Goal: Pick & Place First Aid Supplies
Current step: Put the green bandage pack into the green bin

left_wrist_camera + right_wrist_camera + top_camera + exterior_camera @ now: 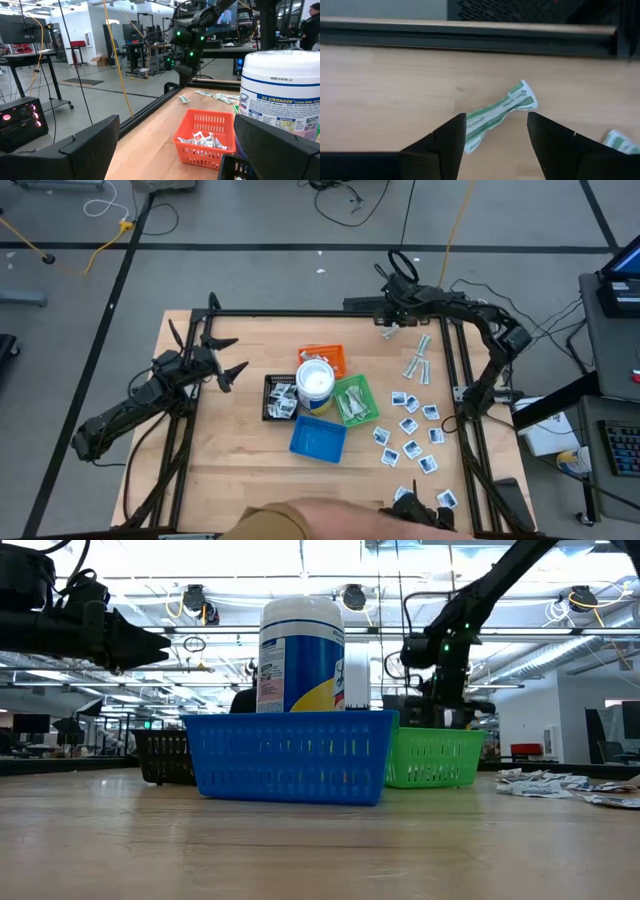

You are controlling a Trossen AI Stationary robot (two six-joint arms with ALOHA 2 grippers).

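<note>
Pick step: right gripper (496, 131), jaws apart, is still above 1 green-striped wrapped strip (496, 114); next, lower, then close squarely. Left gripper (228, 358) waits wide open.

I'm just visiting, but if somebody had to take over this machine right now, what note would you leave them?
Left tool: open, idle above the table's left side.
Right tool: open, low at the far edge, still moving in above a green-striped wrapped strip, not gripping yet.
Done: some supplies sit in the orange tray, black tray and green tray.
Left: square packets scattered on the right side, strips near the far edge. The blue tray looks empty.
</note>
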